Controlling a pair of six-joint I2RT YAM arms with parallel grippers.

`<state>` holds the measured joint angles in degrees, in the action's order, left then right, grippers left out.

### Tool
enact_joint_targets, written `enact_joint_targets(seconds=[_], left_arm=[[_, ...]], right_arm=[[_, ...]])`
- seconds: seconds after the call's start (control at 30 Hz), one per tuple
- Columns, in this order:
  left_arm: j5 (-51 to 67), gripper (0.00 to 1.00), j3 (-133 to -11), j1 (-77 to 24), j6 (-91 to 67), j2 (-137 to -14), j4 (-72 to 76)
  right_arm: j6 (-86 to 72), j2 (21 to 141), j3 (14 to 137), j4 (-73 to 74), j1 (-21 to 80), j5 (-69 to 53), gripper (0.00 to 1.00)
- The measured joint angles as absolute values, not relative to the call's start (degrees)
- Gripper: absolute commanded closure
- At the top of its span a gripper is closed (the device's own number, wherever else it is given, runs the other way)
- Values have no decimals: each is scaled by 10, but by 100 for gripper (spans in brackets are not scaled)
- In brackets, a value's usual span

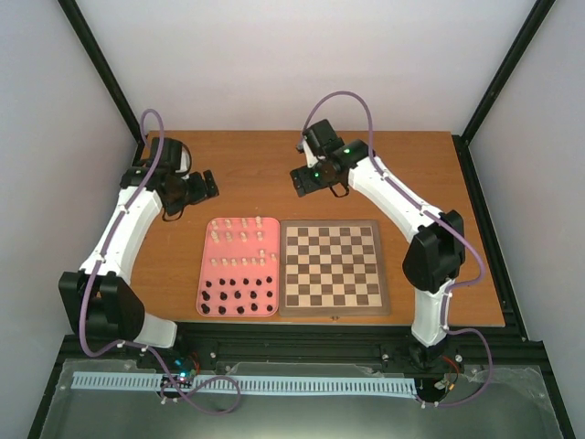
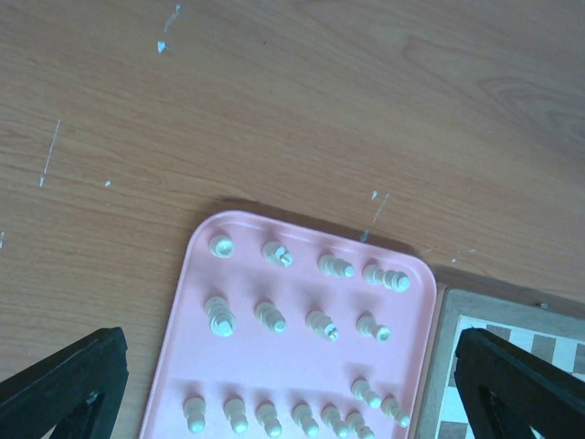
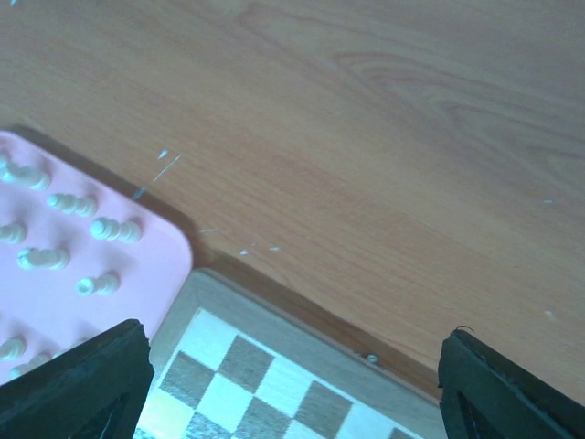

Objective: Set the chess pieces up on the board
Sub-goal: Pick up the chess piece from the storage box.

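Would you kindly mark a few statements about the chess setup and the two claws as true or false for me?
1. The square wooden chessboard has no pieces on it. True.
2. The cream-white chess pieces stand in the near half of the pink rectangular tray. False: they stand in its far half; the tiny black figures hold the near half.
3. The tray lies on the right arm's side of the board. False: it lies on the left arm's side, right beside the board.
4. The left claw and the right claw are both open and empty. True.
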<state>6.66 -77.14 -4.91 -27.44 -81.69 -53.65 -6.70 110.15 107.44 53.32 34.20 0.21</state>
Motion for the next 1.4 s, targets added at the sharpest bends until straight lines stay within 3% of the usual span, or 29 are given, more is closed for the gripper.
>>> enact_joint_targets(seconds=[0.13,0.6,1.03,1.23,1.4], left_arm=[[67,2,-756,-49,-274,-815,-535],[56,26,-698,-49,-265,-816,-512],[51,27,-667,-49,-263,-862,-492],[48,35,-668,-49,-263,-897,-480],[56,36,-670,-49,-264,-921,-475]], right_arm=[[-76,1115,1070,530,364,-17,17],[-103,1218,1162,539,436,-37,25],[-103,1232,1195,547,444,-48,34],[-98,1238,1199,550,444,-52,44],[-90,1241,1200,557,444,-55,46]])
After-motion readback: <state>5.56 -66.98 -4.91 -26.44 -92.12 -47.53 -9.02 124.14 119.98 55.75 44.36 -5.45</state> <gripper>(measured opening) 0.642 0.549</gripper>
